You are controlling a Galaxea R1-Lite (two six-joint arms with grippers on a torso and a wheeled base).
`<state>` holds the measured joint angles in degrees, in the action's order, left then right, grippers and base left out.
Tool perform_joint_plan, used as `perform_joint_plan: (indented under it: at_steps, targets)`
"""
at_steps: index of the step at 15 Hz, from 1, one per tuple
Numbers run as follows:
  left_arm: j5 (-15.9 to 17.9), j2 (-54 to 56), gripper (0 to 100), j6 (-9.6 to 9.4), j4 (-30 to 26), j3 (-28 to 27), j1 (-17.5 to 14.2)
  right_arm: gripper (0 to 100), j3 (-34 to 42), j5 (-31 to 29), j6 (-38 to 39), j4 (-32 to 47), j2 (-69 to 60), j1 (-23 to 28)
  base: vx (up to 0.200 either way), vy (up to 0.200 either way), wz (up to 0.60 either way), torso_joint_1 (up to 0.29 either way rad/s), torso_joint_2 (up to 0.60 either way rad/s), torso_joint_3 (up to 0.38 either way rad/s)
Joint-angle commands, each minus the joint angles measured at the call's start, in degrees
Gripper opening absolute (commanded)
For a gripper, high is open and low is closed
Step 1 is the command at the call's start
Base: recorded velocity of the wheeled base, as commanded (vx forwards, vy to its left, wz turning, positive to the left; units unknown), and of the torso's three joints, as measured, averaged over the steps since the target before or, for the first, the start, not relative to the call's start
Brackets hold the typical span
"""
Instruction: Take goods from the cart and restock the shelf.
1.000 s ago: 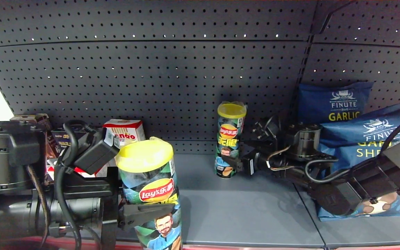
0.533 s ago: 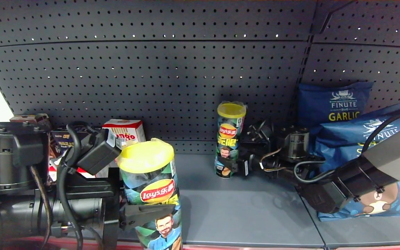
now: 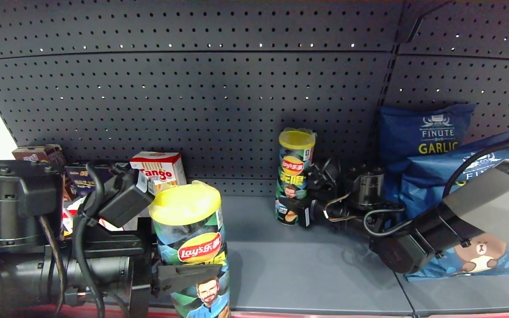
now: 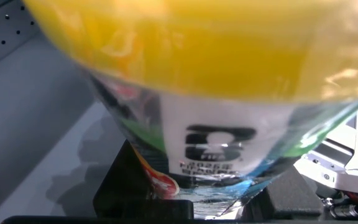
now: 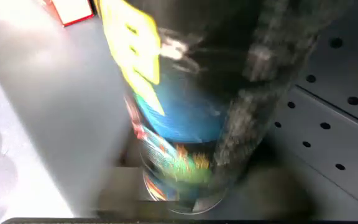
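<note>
Head view: near can (image 3: 191,247) and far can (image 3: 295,176) stand upright, lids (image 3: 185,204) up.

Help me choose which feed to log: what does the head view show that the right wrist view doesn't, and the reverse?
Head view adds: the left gripper with its jaws on the near can, the blue bags at the shelf's right, and the right gripper low on the far can.
Right wrist view adds: a close look at the far can's lower wall and base on the shelf.
Both: the far can standing upright, the shelf, the pegboard behind, and a red-and-white box, likely the same one.
</note>
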<state>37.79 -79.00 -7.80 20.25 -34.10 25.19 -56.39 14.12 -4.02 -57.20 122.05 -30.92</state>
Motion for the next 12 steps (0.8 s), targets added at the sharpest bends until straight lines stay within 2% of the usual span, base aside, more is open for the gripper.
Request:
perform_joint_plan:
  at_steps: [1,4,10,12]
  targets:
    - [0.0,0.1,0,-0.02,0.1,0.1,0.0,0,1.1,0.0,0.0,-0.6,-0.6,-0.2,0.000,0.000,0.00,0.000,0.00,0.000]
    - [0.0,0.1,0,-0.02,0.1,0.1,0.0,0,7.1,0.1,0.0,-5.1,-4.5,-1.2,0.000,0.000,0.00,0.000,0.00,0.000]
    - [0.0,0.1,0,-0.02,0.0,-0.4,0.2,0,16.8,0.6,2.4,-5.0,-17.3,-4.2,0.000,0.000,0.00,0.000,0.00,0.000]
    - [0.1,0.2,0,-0.02,0.0,-0.2,0.2,0,21.1,0.6,2.4,-5.0,-20.7,-7.0,0.000,0.000,0.00,0.000,0.00,0.000]
